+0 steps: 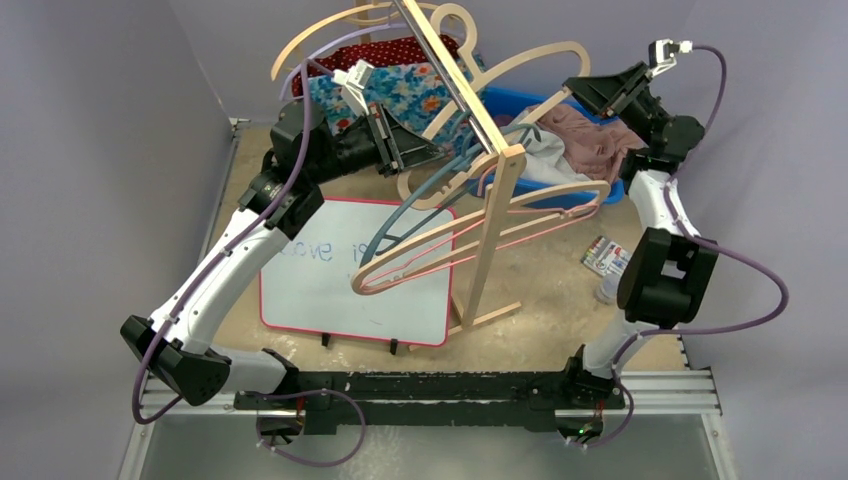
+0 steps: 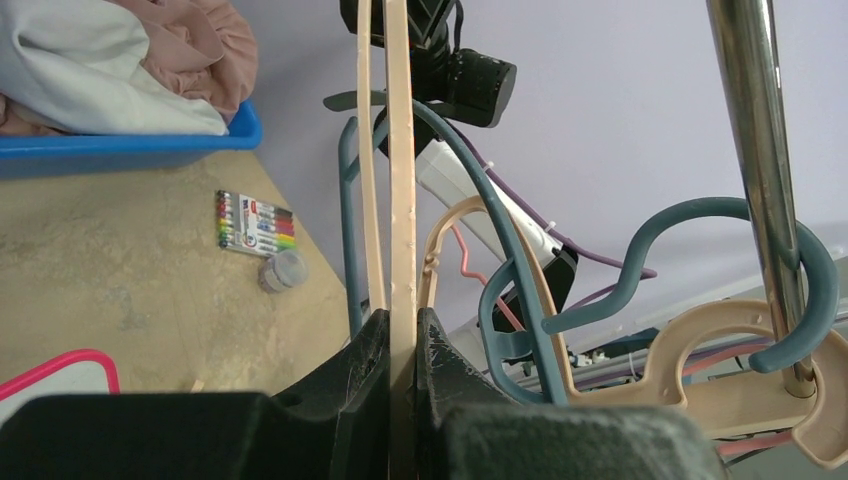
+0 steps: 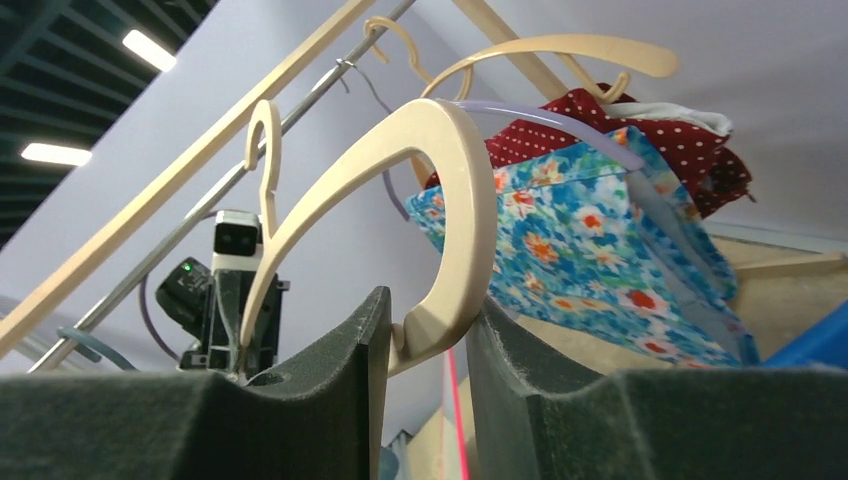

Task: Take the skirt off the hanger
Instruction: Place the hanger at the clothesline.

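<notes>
The skirt (image 1: 400, 92) is blue floral cloth (image 3: 590, 240) hanging at the back of the rack, seemingly on a pale lilac hanger, with a red dotted garment (image 1: 395, 50) behind it. A bare beige hanger (image 1: 500, 75) stretches between my two grippers. My left gripper (image 1: 418, 150) is shut on one thin arm of it (image 2: 402, 200), the jaws (image 2: 402, 318) pressed flat against both sides. My right gripper (image 1: 578, 92) is closing around the hanger's curved tip (image 3: 450, 290); the fingers of this gripper (image 3: 428, 300) do not yet grip the tip.
A wooden rack (image 1: 495, 230) with a metal rail (image 2: 760, 150) carries teal (image 2: 700, 225), pink and beige hangers. A blue bin (image 1: 612, 190) of clothes sits back right. A whiteboard (image 1: 350, 270) lies front centre, with a marker pack (image 1: 605, 255) to its right.
</notes>
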Controlling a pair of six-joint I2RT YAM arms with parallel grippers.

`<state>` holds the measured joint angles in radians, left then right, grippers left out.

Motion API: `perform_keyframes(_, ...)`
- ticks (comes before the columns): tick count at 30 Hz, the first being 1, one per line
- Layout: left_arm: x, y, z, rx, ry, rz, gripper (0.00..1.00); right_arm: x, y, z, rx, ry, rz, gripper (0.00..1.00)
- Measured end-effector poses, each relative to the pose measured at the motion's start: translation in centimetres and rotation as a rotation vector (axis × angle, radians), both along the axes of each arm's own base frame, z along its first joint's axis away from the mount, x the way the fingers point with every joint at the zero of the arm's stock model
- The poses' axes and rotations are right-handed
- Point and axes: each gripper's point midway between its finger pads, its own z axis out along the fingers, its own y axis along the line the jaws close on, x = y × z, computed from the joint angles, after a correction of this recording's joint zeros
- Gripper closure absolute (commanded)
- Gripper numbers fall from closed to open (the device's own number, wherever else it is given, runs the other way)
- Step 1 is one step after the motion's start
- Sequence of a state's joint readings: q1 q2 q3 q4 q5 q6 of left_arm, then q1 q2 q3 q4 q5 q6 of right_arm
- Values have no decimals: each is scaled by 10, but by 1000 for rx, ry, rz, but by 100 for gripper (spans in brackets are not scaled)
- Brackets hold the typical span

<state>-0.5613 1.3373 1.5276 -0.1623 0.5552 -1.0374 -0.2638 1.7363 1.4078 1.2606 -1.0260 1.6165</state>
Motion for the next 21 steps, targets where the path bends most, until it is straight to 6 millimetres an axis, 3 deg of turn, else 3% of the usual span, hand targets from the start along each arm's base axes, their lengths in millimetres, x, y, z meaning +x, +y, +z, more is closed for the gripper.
perform_keyframes(2,0,0,0,0,0,0,100,1,5,1,27,4,17,72)
perform_keyframes(8,1,3,-2,8,5,10,100,1,10,12,119,24,41,99)
perform_keyframes(10,3,4,-4,15,10,16,100,0,10,17,153,28,44,100)
perform_keyframes(11,3,5,-5,19,13,20,97,-1,9,18,167,32,47,100)
perform_keyframes(16,4,7,-11,48,6,32,66,-5,9,9,223,65,65,100)
perform_keyframes(21,4,12,-18,90,-2,56,53,-13,14,5,245,56,87,100)
